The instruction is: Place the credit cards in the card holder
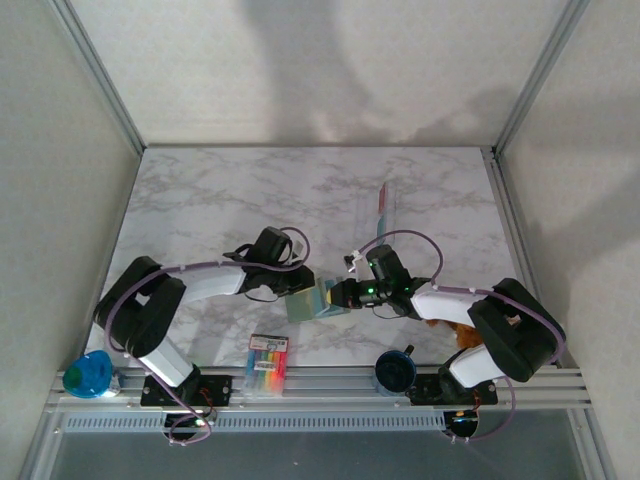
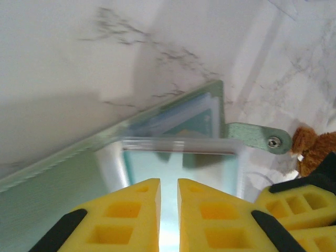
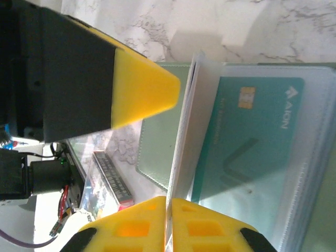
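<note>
Inspecting the meeting point of the two arms: the card holder (image 1: 303, 305) lies open on the marble table (image 1: 200, 200), just below the middle of the overhead view. Both tools are at it. From the right gripper (image 1: 338, 295) it lies at 9 o'clock, and from the left gripper (image 1: 300, 283) at about 5 o'clock.

Right gripper (image 3: 169, 218): the fingers are pressed together on a thin clear leaf (image 3: 184, 131) that stands on edge out of the holder. You cannot tell from this view whether it is a sleeve page alone or has a card behind it.

Left gripper (image 2: 168, 210): the fingers are nearly together with a slim pale gap between them. Whether they pinch the cover or a sleeve cannot be told.

Contents: a teal card (image 3: 247, 142) is seated flat inside a clear pocket, chip toward 12 o'clock in the right wrist view. No other pocket can be read.

Outstanding: what looks like the red-and-white card (image 1: 384, 203) lies well apart at roughly 1 o'clock from the holder, its long axis running about 12 to 6. The right arm is the nearer to it.

Governing relation, as a judgement: the lifted leaf's edge runs along the right fingers' line, so you must hold the pocket mouth open on that side while a card goes in parallel to the leaf.

Also noted: a marker pack (image 1: 267, 362) at 7 o'clock from the holder, not part of the job.
</note>
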Robot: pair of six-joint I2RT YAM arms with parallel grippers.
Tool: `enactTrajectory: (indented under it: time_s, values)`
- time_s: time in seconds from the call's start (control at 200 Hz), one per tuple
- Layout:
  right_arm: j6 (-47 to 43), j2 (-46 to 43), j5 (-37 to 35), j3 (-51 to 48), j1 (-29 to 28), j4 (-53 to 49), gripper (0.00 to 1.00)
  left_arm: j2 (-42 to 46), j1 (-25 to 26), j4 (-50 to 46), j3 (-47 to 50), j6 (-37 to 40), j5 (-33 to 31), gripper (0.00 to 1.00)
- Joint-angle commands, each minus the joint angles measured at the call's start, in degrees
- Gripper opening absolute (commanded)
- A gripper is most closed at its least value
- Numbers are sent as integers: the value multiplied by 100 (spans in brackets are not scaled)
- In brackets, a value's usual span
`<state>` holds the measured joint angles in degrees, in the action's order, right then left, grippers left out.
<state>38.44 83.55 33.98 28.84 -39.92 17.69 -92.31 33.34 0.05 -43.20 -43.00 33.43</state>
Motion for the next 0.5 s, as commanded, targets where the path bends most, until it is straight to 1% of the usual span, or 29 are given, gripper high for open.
enactTrajectory:
  time_s: [0.0,0.045,0.14,0.29,0.4,0.496]
  values:
    - [-2,141,218,132,-90,164,11,233,-158,-212,271,220,-172,13]
    - [-3,191,240,163,-111,173,11,245,-194,-226,378,254,-215,11]
    - [10,286,249,225,-164,197,13,194,-230,-166,550,284,-293,10]
    - [40,380,241,295,-243,282,15,-17,-232,154,685,225,-132,10]
    - [75,424,302,328,-262,379,20,-183,-232,267,690,248,-66,11]
    - [98,460,303,392,-262,384,20,-308,-237,327,695,283,-14,10]
